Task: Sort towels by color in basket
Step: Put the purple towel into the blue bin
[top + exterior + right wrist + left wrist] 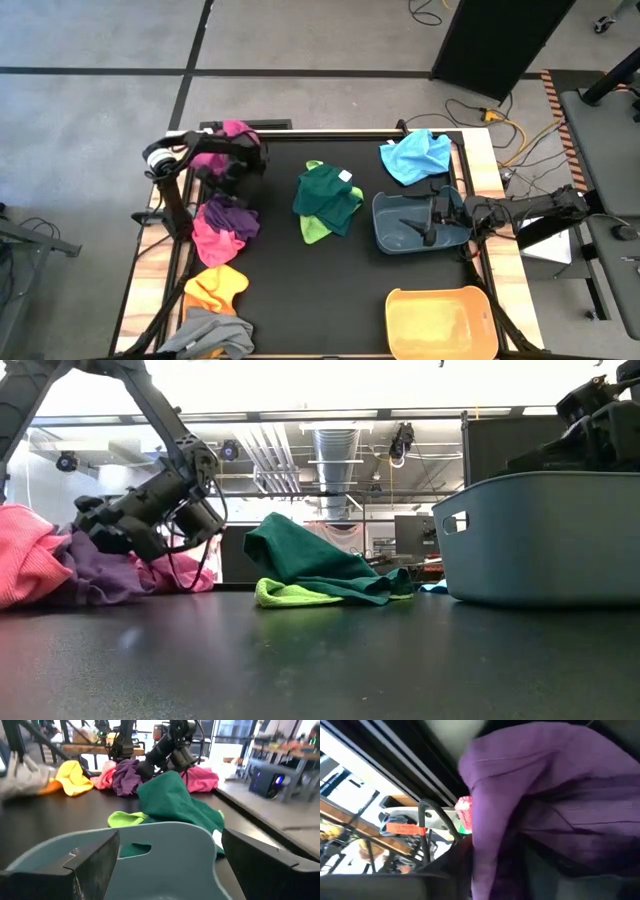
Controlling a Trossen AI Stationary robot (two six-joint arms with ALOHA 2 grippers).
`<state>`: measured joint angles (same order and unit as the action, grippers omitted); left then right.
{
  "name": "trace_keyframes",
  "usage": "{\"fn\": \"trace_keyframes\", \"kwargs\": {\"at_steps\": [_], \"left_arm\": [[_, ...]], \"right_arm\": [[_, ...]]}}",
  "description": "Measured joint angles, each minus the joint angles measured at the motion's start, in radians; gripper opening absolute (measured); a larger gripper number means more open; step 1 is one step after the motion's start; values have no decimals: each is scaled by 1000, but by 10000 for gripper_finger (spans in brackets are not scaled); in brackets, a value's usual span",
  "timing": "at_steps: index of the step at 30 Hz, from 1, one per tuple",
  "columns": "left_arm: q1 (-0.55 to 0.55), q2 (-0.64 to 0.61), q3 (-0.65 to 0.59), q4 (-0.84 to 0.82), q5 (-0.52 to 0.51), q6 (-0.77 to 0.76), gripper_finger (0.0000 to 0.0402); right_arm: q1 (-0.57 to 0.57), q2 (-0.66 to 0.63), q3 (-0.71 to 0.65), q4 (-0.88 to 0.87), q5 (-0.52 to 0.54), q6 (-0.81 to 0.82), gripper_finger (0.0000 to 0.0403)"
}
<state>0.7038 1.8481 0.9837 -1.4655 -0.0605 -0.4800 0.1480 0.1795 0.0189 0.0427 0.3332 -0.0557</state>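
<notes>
Left end effector (228, 186) is closing over the purple towel (232, 214); whether it grips, I cannot tell. Touching pink towel (212, 243) could lift too. Right end effector (432, 222) waits unclenched over the blue basket (392, 236).

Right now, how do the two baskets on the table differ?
The grey-blue basket sits higher in the overhead view, with the right end effector open over its rim; the yellow basket sits at the table's lower edge with no arm near it. Their colours differ: one grey-blue, one yellow. Neither shows any towel inside.
</notes>
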Motion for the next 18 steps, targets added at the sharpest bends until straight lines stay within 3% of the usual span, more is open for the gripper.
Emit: {"fn": "trace_keyframes", "kwargs": {"at_steps": [6,11,13,18], "left_arm": [[-71,-35,-15,9,-1,0,18],[-137,-142,-8,2,-1,-29,11],[-165,-200,12,-5,0,-46,6],[-228,-365,136,-11,44,-61,2]], "right_arm": [[0,0,-1,15,1,-194,343],[0,0,-2,84,1,-219,343],[0,0,-2,103,0,-134,343],[-4,0,-2,228,-4,433,343]]}}
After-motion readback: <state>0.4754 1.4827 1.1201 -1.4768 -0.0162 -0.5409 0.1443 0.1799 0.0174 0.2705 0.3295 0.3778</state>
